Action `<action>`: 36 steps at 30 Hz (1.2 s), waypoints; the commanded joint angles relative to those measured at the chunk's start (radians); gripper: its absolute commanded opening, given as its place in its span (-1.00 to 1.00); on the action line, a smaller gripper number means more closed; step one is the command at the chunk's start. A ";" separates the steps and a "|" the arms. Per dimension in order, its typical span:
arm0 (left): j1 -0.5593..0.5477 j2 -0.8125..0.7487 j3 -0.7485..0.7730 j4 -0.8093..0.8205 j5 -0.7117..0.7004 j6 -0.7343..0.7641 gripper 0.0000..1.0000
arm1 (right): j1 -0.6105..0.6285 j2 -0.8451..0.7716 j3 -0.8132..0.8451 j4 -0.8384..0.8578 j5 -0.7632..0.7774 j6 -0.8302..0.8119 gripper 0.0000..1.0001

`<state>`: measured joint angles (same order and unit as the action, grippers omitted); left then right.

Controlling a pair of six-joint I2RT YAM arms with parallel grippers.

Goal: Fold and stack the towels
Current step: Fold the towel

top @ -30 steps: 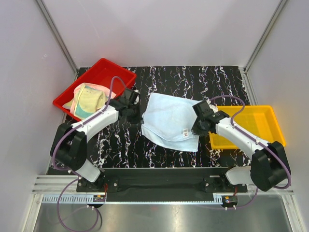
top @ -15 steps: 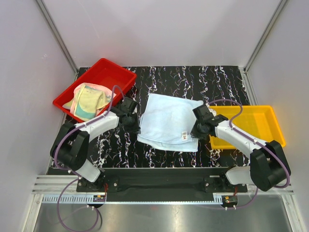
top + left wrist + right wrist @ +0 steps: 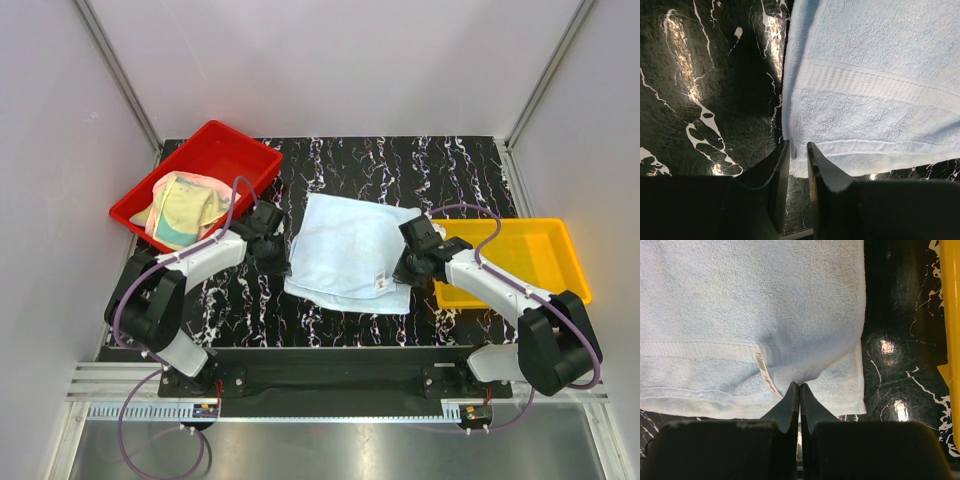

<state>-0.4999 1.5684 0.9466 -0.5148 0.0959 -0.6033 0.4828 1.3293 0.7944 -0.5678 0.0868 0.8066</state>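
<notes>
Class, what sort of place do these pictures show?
Likely a robot test cell: white walls around a black marbled table, two bolted arms, a pale blue towel between a red tray and a yellow tray.

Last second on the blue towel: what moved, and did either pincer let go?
The left arm drew its corner of the pale blue towel toward the near edge, so the towel lies squarer. The left pincer then opened and released it; its jaws stand slightly apart at the towel's edge. The right pincer shifted little and stays shut on the towel. The red tray, its towels and the yellow tray are unmoved.
</notes>
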 commanded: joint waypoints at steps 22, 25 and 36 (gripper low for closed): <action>-0.002 0.096 0.072 0.148 0.004 0.053 -1.00 | 0.004 0.033 0.048 0.060 0.114 -0.040 -1.00; 0.000 0.130 0.078 0.192 0.021 0.066 -1.00 | 0.003 0.067 0.069 0.072 0.146 -0.066 -1.00; 0.018 0.260 0.139 0.216 0.025 0.085 -1.00 | 0.002 0.145 0.095 0.108 0.240 -0.109 -1.00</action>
<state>-0.4915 1.7790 1.0523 -0.3428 0.1257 -0.5461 0.4824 1.4559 0.8494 -0.4984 0.2497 0.7193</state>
